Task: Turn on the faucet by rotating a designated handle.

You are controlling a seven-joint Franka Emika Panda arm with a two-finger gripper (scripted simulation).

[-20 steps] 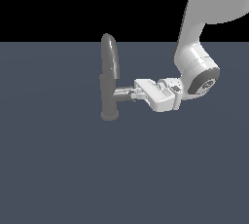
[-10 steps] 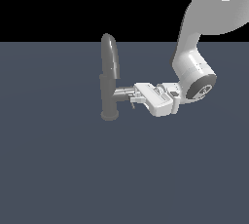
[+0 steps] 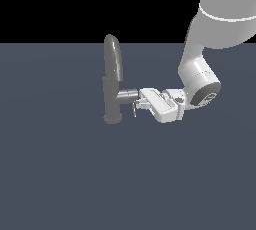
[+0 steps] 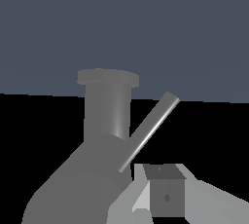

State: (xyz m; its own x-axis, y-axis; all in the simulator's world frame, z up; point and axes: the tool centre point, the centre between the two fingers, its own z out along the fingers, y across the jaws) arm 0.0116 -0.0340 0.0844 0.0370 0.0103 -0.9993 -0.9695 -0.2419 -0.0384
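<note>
The faucet [image 3: 112, 86] is standing upright on the grey floor [image 3: 60, 174], left of centre in the exterior view, its round base on the surface and its spout [image 3: 113, 56] arching up above the body. The handle [image 3: 127, 94] is jutting out level from the body toward the exterior view's right, and the thin pin [image 3: 134, 110] at its end is hanging downward.

The arm [image 3: 200, 71] is reaching in from the upper right of the exterior view, with the wrist turned so the gripper [image 3: 139, 102] is lying roughly level and pointing left at the handle's end. Its fingertips are sitting right at the handle's tip and the pin, seemingly touching, though contact is too small to confirm. Whether the jaws are spread or pressed together cannot be told from either view.

In the wrist view the faucet [image 4: 104, 121] is filling the near field, the pin [image 4: 150, 130] is slanting across it, and one finger [image 4: 165, 196] is showing just beside the pin's lower end.
</note>
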